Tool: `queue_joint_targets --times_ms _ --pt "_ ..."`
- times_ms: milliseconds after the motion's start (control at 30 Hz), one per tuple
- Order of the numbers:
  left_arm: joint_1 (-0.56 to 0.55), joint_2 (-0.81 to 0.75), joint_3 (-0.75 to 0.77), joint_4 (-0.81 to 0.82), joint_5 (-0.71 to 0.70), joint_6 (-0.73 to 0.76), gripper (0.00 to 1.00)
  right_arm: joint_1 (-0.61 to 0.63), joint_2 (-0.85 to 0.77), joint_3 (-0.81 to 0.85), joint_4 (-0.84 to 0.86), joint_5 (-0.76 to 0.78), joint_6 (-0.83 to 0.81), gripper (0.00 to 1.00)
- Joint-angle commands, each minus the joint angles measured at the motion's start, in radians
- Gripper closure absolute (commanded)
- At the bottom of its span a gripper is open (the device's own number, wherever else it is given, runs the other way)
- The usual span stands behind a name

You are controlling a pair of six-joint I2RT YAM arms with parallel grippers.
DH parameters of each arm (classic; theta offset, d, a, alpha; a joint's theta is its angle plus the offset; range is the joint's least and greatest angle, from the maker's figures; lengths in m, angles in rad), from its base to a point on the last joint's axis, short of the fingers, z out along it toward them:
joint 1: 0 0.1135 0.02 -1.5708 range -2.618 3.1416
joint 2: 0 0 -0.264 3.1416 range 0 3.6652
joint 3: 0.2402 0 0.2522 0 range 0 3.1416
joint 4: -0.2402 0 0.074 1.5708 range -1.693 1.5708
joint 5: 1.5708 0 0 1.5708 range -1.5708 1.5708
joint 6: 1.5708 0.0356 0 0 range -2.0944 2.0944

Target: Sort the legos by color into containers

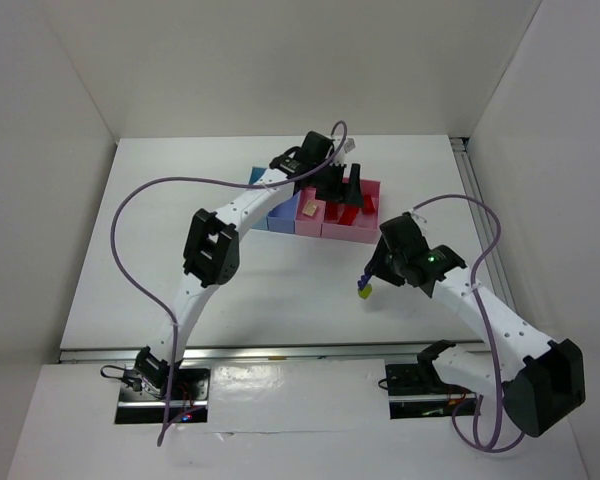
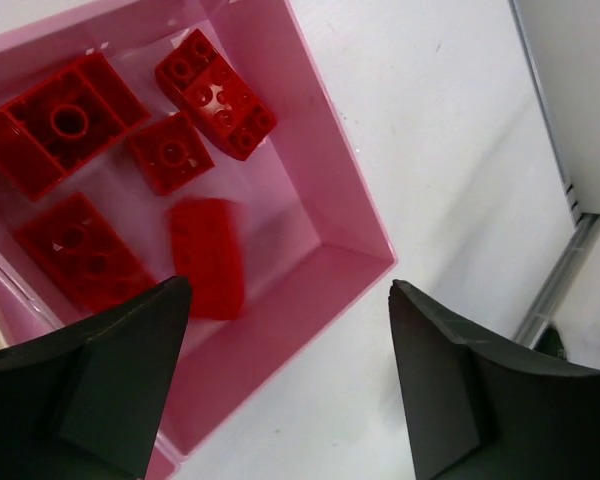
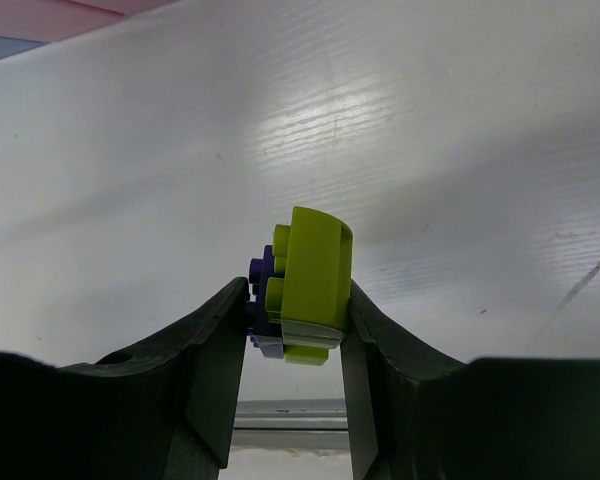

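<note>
Nearest the edge, the left arm (image 1: 212,245) reaches out to the containers (image 1: 280,215). Its left gripper (image 2: 288,300) hangs spread and empty over the wide pink bin (image 2: 340,190), where 5 red legos (image 2: 170,152) lie. A whitish lego (image 1: 307,209) sits in the next pink bin (image 1: 310,228). Further right, the right gripper (image 3: 295,300) is clamped on a yellow-green lego (image 3: 315,270) with a purple-blue lego (image 3: 263,275) stuck to it, over the table (image 1: 280,290). The reds look done. That pair seems left, and the left arm crowds the bins.

arm links (image 1: 242,207): white shells | joints (image 1: 210,247): black housings | cables (image 1: 180,181): purple loops | tool fingers (image 2: 100,390): matte black wedges | status light (image 1: 432,258): green
</note>
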Motion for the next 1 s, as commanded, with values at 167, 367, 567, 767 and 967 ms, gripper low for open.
queue_joint_targets --times_ms 167,367,567,767,967 --pt "-0.001 -0.181 -0.067 -0.060 0.082 0.072 0.05 -0.024 0.107 0.088 -0.008 -0.094 -0.024 0.85" --pt "0.008 -0.427 -0.327 -0.179 -0.011 0.215 0.14 -0.133 0.204 0.098 0.101 -0.353 -0.119 0.85" --pt "0.029 -0.688 -0.652 -0.202 0.175 0.273 0.14 -0.245 0.245 0.058 0.179 -0.692 -0.202 0.85" --pt "0.011 -0.769 -0.860 -0.153 0.317 0.252 0.07 -0.256 0.271 0.038 0.265 -0.872 -0.211 0.85" --pt "-0.010 -0.760 -0.957 0.004 0.424 0.108 0.07 -0.233 0.281 0.050 0.343 -0.884 -0.142 0.85"
